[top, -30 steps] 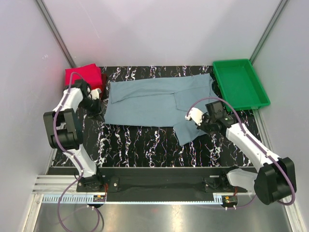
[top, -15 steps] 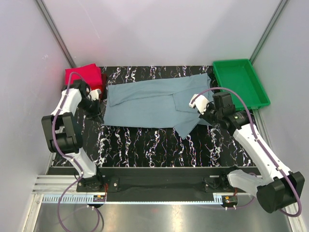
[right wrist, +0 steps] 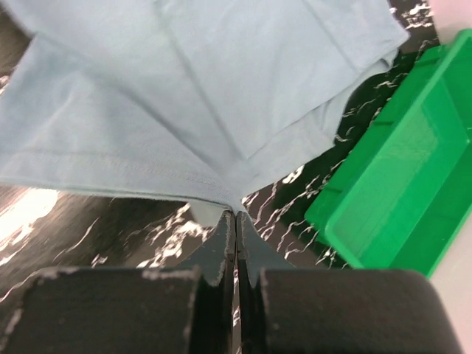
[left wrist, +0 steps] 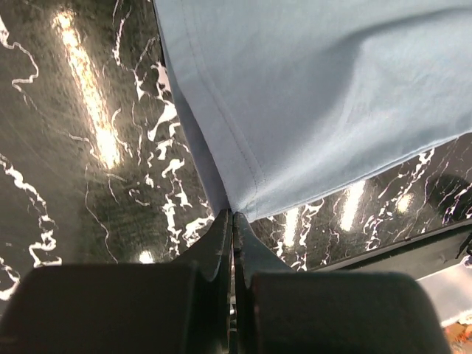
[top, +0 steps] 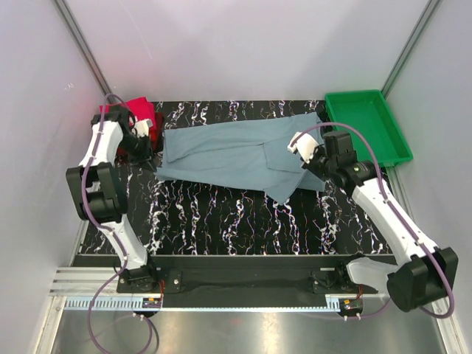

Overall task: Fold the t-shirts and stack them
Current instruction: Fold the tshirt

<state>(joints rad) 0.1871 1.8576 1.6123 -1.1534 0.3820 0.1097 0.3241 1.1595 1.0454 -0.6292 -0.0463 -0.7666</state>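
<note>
The dusty grey-blue t-shirt [top: 228,155] lies half-folded across the back of the black marbled table [top: 221,217]. My left gripper [top: 147,153] is shut on the shirt's left edge, pinching a hem corner in the left wrist view [left wrist: 233,214], with cloth [left wrist: 317,96] spreading away above. My right gripper [top: 310,158] is shut on the shirt's right edge, its jaws closed on a cloth corner [right wrist: 236,210] that hangs lifted off the table. A folded red t-shirt [top: 131,116] sits at the back left, behind my left arm.
A green plastic tray [top: 366,127] stands at the back right, close to my right gripper; it also shows in the right wrist view [right wrist: 413,177]. White walls enclose the table on three sides. A black rail [top: 236,274] runs along the near edge.
Both grippers moved toward the back, carrying the shirt's near edge with them. The flap that hung toward the front right is now drawn up, and the shirt is narrower front to back.
</note>
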